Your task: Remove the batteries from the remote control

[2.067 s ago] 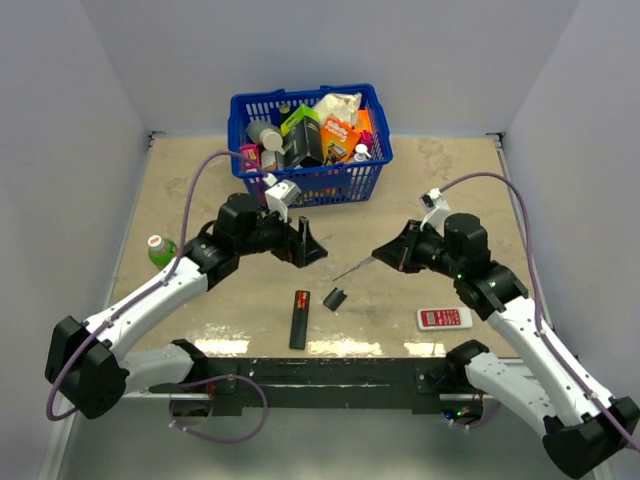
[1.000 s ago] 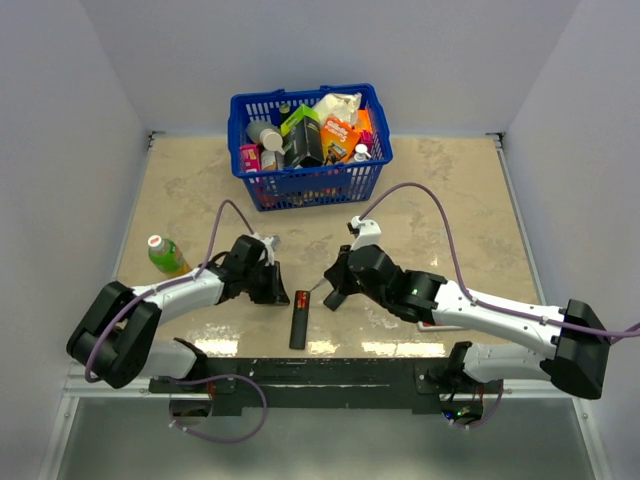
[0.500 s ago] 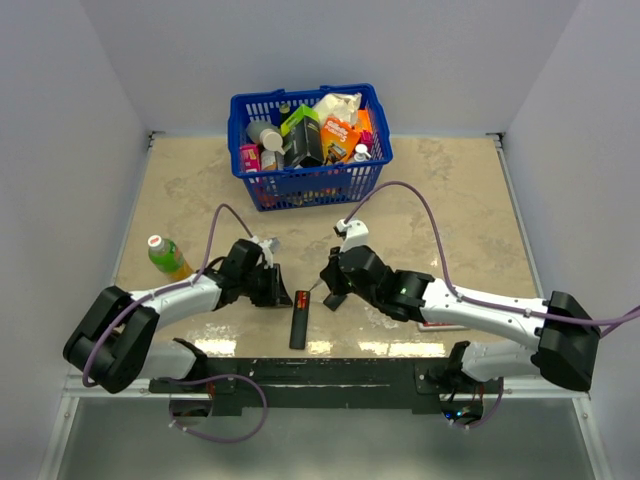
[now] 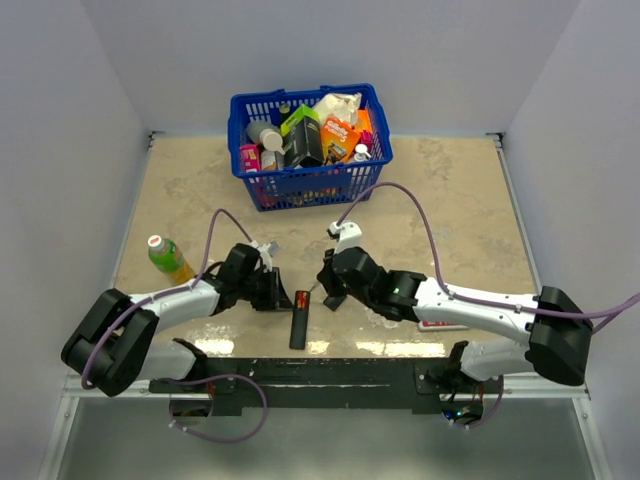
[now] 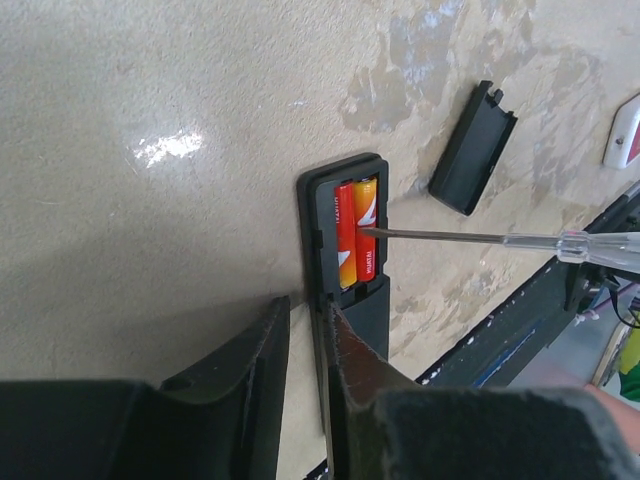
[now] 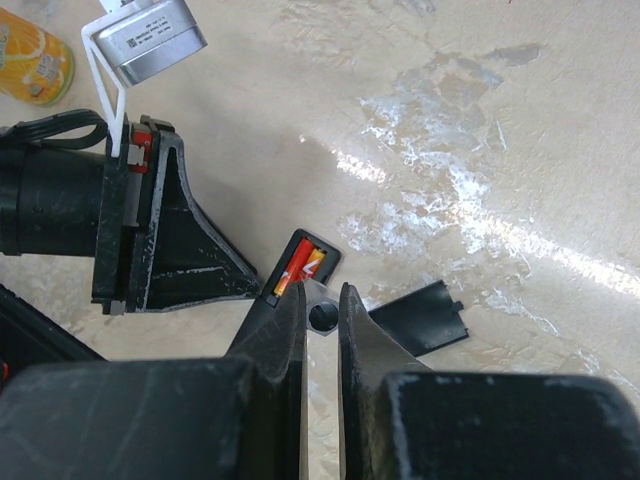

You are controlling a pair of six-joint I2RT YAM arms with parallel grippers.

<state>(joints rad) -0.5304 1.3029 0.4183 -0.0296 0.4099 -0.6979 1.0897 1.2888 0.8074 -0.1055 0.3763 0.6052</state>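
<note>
Prying step: the batteries (image 5: 356, 232) are judged ready to be levered out of the remote control (image 4: 299, 330); neither cell is raised yet.
Batteries: two red cells are seated side by side, flat, in the open compartment (image 5: 318, 215) at the remote's far end.
Remote control: laid flat on the counter (image 5: 150, 230), between the two arms.
Cover plate: the black cover plate (image 5: 473, 148) is laid off to the remote's right, near it but apart.
Right fingers: the right fingers (image 6: 357, 335) are closed together on the clear handle of a screwdriver (image 5: 470, 237).
Screwdriver tip: set against the right-hand cell at about mid-length; whether it is under the cell cannot be told.
Left fingers: the left fingers (image 5: 250, 370) are drawn narrowly together on the remote's long edge beside the compartment; the body appears to be pinned by them.
Method advised: the tip should be worked down beside one end of the cell and tilted gently, so that the end is lifted rather than the whole cell pushed sideways. The spring end cannot be made out.
Hold advised: the remote should be pressed firmly, so that it is not dragged by the lever.
Risk: the blade may skate off the round cell; a freed cell may roll.
</note>
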